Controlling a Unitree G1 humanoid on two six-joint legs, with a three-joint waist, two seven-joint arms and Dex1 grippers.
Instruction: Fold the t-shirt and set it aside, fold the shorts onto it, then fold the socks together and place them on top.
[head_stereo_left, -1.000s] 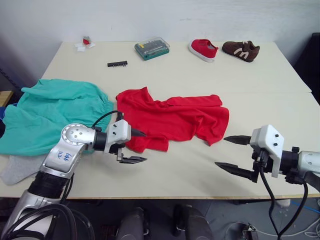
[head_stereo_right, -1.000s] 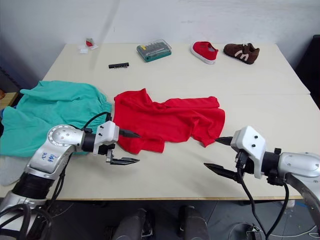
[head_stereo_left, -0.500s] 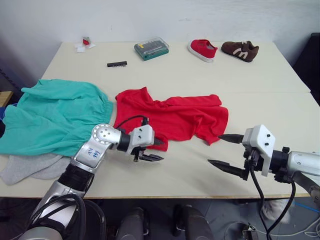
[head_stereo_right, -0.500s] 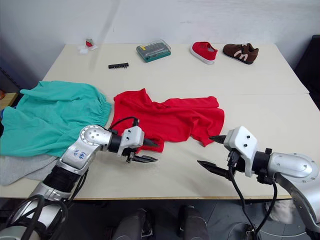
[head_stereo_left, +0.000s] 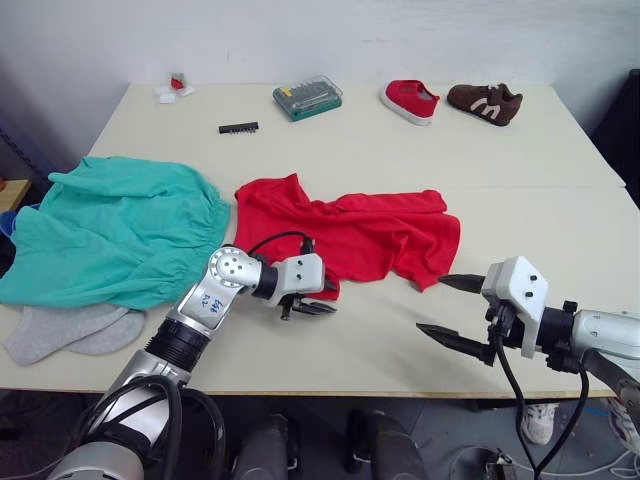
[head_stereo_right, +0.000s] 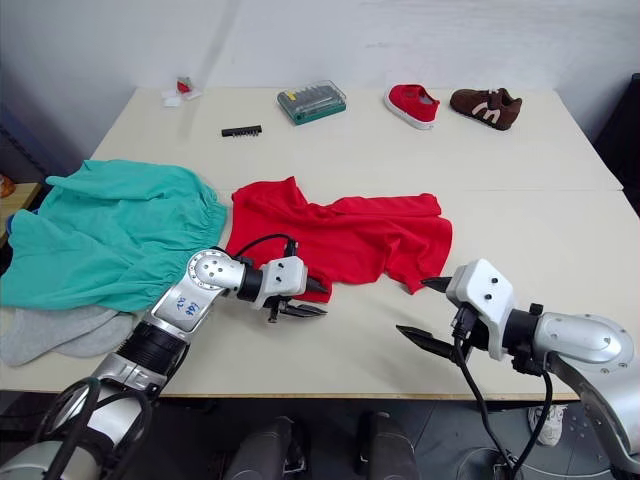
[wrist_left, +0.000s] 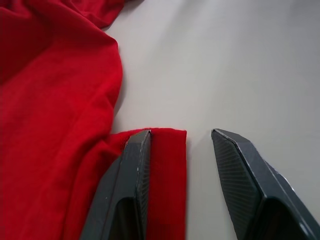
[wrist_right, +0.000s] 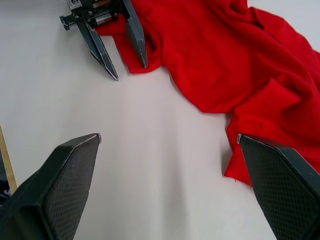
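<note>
My left claw (head_stereo_left: 318, 300) sits low on the bench (head_stereo_left: 400, 150) with its fingers spread, one of them lying on the near corner of the red t-shirt (head_stereo_left: 350, 235) and the other on bare bench just beside the hem. My right claw (head_stereo_left: 450, 308) hangs wide open near the shirt's other end, gripping nothing. The teal shorts (head_stereo_left: 115, 230) lie crumpled to the left, the grey socks (head_stereo_left: 70, 330) at their near edge.
</note>
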